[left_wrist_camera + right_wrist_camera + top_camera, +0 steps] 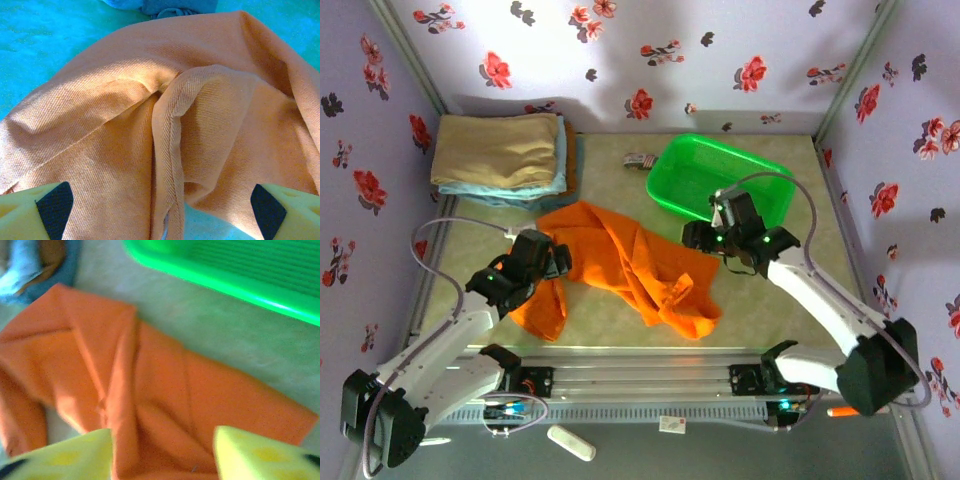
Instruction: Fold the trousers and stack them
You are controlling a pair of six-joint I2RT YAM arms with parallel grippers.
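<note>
Orange trousers (620,260) lie rumpled on the counter (620,325), between my two end effectors.
My left end effector (160,207) hangs over the trousers' left edge with its fingers (30,210) spread wide, gripping nothing. My right end effector (162,450) is at their right side, jaws parted, with cloth showing in the gap but none pinched. The trousers are unfolded mid-counter, just in front of the green basket (730,180) and near the stack of folded cloths (500,150) at the far left.

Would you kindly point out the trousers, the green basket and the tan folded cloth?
trousers (620,252), top external view, crumpled middle
green basket (690,180), top external view, bare floor
tan folded cloth (495,150), top external view, upper face
</note>
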